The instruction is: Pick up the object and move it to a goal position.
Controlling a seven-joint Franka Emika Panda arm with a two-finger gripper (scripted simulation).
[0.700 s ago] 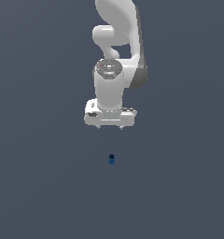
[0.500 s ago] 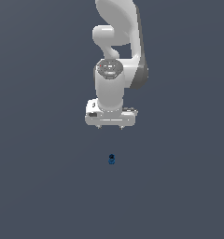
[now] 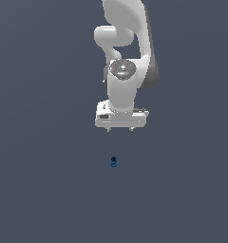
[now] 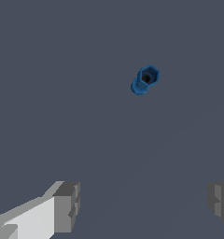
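At 6 o'clock below the gripper [image 3: 120, 129], jaws wide and empty, sits the object [image 3: 113, 162]; centre over it before descending.

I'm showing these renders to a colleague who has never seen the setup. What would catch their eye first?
The white arm with its gripper hanging open, high in the exterior view, dominates the plain grey floor. Below it and apart sits the tiny blue object with a dark hollow top, which the wrist view shows lying beyond the spread fingers.

A flat, uniform dark slate-grey ground [image 3: 44, 190] fills both views, evenly lit and unmarked.
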